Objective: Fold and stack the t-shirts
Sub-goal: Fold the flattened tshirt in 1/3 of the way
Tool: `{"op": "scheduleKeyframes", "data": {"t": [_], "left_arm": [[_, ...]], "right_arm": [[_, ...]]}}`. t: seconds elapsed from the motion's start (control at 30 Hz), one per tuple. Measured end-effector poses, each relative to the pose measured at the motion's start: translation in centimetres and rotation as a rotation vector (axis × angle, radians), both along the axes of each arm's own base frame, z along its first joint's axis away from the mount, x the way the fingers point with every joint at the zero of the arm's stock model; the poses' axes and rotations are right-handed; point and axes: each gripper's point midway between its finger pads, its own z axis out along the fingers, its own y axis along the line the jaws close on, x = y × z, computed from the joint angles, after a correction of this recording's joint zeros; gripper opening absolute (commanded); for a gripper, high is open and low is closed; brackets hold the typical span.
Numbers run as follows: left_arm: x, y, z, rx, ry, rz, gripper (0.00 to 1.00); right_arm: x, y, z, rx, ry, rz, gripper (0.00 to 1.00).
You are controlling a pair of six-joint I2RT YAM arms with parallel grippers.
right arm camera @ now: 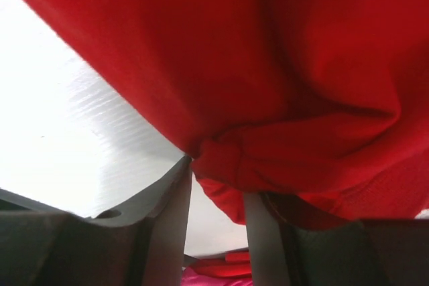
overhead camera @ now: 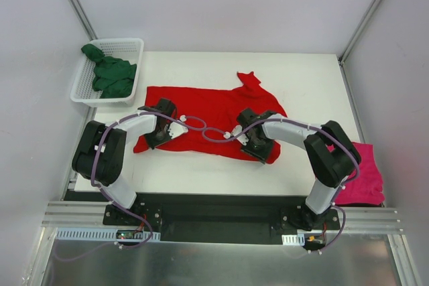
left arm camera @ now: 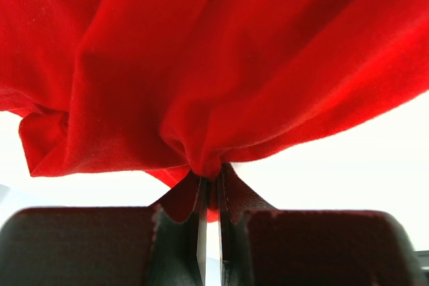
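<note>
Red t-shirt point(overhead camera: 214, 108) is pinched in the closed left gripper point(left arm camera: 209, 189); right gripper point(right arm camera: 218, 189) is part open around a bunched fold of it; it lies spread across the table point(overhead camera: 308, 78); green t-shirt point(overhead camera: 110, 75) sits in the basket point(overhead camera: 131, 45); pink t-shirt point(overhead camera: 365, 175) lies by the near right corner.
</note>
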Motion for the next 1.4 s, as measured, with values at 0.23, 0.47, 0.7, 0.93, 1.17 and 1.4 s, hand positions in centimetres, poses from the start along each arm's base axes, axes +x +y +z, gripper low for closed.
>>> {"op": "scheduleKeyframes", "data": {"t": [0.23,0.47,0.7,0.93,1.17,1.4], "left_arm": [[-0.1,0.0,0.0,0.010,0.000,-0.006,0.00],[-0.1,-0.2,-0.1,0.016,0.004,-0.017,0.00],[0.1,-0.3,-0.1,0.020,0.009,-0.019,0.00],[0.1,-0.4,-0.2,0.029,0.018,-0.026,0.00],[0.1,-0.3,-0.2,0.031,0.018,-0.026,0.00],[0.1,-0.3,-0.2,0.032,0.018,-0.026,0.00]], "right_arm": [[0.2,-0.7,0.2,-0.034,-0.018,0.000,0.21],[-0.2,-1.1,2.6,-0.027,-0.029,0.001,0.19],[-0.9,-1.8,4.6,-0.020,-0.038,0.014,0.25],[-2.2,-4.1,3.0,-0.065,0.020,-0.003,0.19],[-1.6,-5.7,2.4,-0.071,0.029,-0.048,0.23],[0.5,-4.0,4.2,-0.012,-0.022,-0.058,0.33]]}}
